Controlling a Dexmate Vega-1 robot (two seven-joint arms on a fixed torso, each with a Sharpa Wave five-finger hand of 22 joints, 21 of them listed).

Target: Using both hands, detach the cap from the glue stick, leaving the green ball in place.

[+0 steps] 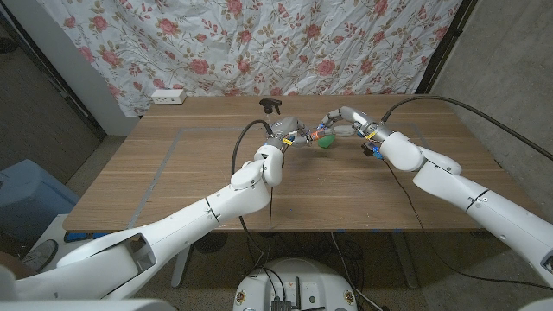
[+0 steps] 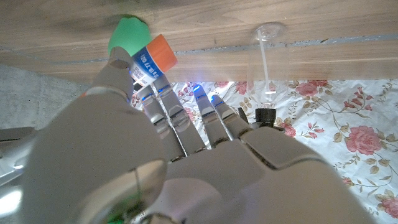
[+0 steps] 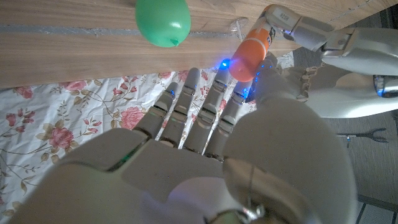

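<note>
Together left hand [image 2: 186, 168] and right hand [image 3: 249, 143] grip glue stick [image 2: 151, 60].

Even indoor light, soft shadows (wrist views blurred close up).

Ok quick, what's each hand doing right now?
Left hand: holding the glue stick by its body.
Right hand: fingers at the orange cap, apparently gripping it.

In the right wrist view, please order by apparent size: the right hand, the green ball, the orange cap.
1. right hand, nearest the camera, so size unsure.
2. green ball.
3. orange cap.
</note>
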